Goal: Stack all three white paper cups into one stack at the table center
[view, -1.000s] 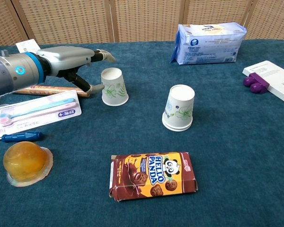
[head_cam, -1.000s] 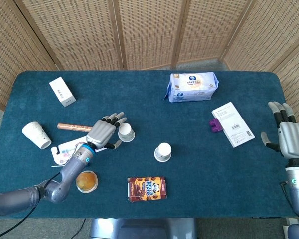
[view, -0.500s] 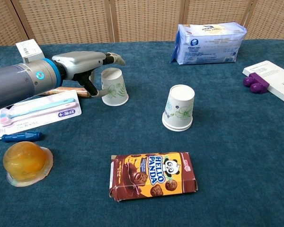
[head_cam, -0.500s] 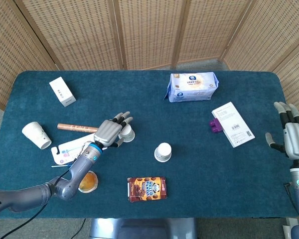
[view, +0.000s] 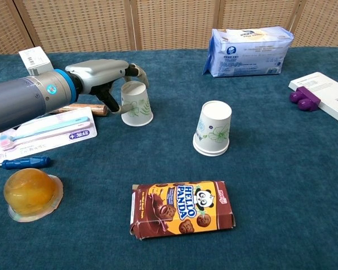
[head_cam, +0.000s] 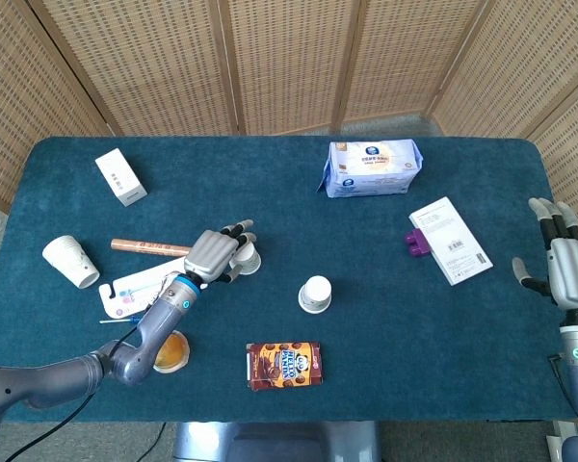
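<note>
While the left hand [view: 104, 76] sat against the near cup [view: 136, 103], its fingers [view: 136, 71] curved over the cup's top and a thumb lay down its left side; couldn't tell if the grip was actually closed. That cup stood upside down on the table [view: 281, 169], left of and slightly behind the centre cup [view: 214, 127]. Centre cup also upside down, standing free, just behind the biscuit box [view: 182, 208]. Third cup [head_cam: 69, 261] lay tipped on its side, far left of the centre cup, well apart from the other two. Right hand [head_cam: 564, 268] hung off the table edge, far right of the centre cup, fingers [head_cam: 549, 218] spread and holding nothing. Toothbrush pack [view: 42, 135] and jelly cup [view: 29, 193] were left of the biscuit box.
</note>
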`<state>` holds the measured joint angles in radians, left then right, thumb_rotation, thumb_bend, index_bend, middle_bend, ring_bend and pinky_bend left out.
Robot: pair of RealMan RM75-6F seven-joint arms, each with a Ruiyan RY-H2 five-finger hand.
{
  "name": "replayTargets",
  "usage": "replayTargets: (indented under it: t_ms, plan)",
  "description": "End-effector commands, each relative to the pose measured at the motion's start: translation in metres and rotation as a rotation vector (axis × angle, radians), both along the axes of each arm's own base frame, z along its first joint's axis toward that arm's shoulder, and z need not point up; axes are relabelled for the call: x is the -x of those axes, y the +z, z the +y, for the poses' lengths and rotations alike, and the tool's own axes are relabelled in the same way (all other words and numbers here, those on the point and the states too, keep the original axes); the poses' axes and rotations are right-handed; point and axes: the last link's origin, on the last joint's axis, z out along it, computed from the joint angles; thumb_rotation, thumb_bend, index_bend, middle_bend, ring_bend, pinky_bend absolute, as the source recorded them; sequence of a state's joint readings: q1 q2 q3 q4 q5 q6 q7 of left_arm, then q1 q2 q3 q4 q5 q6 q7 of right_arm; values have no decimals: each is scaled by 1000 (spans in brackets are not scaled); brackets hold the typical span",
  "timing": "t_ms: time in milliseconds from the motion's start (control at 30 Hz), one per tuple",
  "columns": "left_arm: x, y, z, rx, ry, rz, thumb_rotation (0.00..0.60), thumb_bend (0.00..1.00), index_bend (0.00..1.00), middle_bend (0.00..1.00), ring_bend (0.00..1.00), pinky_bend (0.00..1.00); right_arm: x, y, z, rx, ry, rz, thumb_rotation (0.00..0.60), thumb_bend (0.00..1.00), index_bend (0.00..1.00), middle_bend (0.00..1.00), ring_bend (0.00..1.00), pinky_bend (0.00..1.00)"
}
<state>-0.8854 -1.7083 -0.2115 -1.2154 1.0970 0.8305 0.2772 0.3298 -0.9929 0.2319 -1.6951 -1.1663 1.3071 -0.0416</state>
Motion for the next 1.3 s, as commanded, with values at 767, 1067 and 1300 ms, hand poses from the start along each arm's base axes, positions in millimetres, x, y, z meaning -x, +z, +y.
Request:
replayTargets:
  t_ms: [767, 1067, 1300]
  plan:
    - [-9, 19, -9, -12, -33, -115, 600, 467, 313, 199, 294, 618, 4, 2, 0, 4, -11, -5, 600, 390, 0, 105, 0, 510]
    - [-29, 50, -29, 25, -89, -228, 600, 466, 313, 201, 294, 618, -2, 0, 0, 0, -8, -1, 600, 389, 0, 105, 0, 510]
    - [-49, 61, -45, 80, -141, -273, 600, 466, 313, 203, 293, 618, -4, -1, 1, -3, -10, 0, 600, 388, 0, 105, 0, 509]
